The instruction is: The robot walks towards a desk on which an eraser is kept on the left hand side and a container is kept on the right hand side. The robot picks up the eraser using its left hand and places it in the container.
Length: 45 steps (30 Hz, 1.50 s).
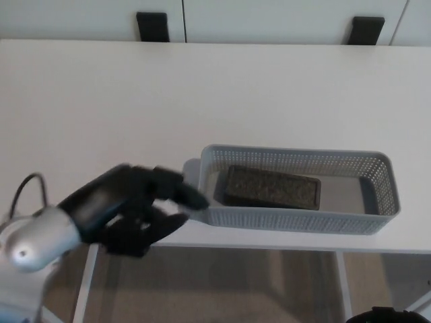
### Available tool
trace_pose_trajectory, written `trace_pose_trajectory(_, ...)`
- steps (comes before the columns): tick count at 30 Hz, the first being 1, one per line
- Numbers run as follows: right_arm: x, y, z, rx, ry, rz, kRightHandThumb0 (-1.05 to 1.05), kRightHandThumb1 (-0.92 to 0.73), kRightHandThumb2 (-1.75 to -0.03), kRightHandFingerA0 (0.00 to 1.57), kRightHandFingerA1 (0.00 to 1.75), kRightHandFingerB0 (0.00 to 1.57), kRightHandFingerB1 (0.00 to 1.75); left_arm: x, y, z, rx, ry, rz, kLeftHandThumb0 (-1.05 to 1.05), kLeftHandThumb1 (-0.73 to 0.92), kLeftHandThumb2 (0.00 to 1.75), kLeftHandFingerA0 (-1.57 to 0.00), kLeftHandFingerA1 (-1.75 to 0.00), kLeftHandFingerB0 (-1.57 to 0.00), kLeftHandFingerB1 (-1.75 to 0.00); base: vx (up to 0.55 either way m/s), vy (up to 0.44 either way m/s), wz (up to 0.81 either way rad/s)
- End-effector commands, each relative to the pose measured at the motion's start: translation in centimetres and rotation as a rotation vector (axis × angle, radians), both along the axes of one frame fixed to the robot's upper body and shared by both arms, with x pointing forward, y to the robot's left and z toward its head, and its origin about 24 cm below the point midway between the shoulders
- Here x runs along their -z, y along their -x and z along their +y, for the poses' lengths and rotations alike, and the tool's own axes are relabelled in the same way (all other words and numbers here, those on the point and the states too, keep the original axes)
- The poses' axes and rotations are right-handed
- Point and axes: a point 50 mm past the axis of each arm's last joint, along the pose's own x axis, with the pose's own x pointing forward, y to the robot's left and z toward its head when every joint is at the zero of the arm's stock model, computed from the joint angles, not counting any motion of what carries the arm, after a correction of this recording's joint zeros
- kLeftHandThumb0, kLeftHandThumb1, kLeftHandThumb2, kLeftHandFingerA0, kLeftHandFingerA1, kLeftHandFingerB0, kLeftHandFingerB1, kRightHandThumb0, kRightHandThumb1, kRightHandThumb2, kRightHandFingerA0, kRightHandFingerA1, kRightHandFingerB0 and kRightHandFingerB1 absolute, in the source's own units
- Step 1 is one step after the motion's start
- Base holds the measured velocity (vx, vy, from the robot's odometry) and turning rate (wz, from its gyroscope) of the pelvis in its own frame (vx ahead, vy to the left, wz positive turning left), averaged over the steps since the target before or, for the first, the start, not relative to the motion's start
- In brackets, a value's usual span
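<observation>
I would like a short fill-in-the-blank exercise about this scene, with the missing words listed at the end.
1. The dark eraser lies inside the grey ____.
2. The container stands on the white ____.
3. The left hand holds ____.

Missing words: container; desk; nothing

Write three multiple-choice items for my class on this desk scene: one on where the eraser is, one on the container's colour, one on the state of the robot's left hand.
1. Where is the eraser?
A. inside the container
B. on the bare desk
C. in the left hand

2. What colour is the container?
A. red
B. grey
C. green

3. What is the left hand doing?
A. gripping the eraser
B. holding nothing
C. lifting the container

Answers:
1 A, the dark block lies flat on the container floor.
2 B, its mesh walls are grey.
3 B, its fingers are apart and empty at the desk edge.
</observation>
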Motion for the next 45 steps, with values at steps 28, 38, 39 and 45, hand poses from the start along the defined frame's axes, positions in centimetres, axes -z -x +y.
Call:
trace_pose_trajectory(28,1.0,1.5,-1.1,0.033,0.032,0.049,-0.31,-0.56,-0.56,0.62,0.52,0.44,0.44,14.4,11.9,12.8,0.098,-0.556,0.618,-0.82,0.80,1.16,0.00,-0.23,-0.16,-0.31,0.00,0.000,0.00)
trace_pose_trajectory(38,0.8,0.8,-1.0,0.040,0.017,0.035,-0.32,-0.55,-0.56,0.59,0.53,0.44,0.45,18.2,11.1,14.2,-0.228,-0.616,0.625,-0.91,0.87,0.67,0.00,-0.18,-0.12,-0.26,0.00,0.000,0.00)
trace_pose_trajectory(39,0.8,0.8,-1.1,0.040,0.018,0.035,-0.32,-0.55,-0.56,0.59,0.53,0.44,0.45,18.3,11.1,14.2,-0.229,-0.616,0.625,-0.91,0.87,0.67,0.00,-0.18,-0.12,-0.26,0.00,0.000,0.00)
trace_pose_trajectory(45,0.7,1.4,-1.2,0.038,0.020,0.047,-0.32,-0.56,-0.56,0.57,0.51,0.43,0.44,19.0,12.8,14.7,-0.283,-0.599,0.617,-1.01,0.70,1.07,0.00,-0.04,-0.14,-0.31,0.00,0.000,0.00)
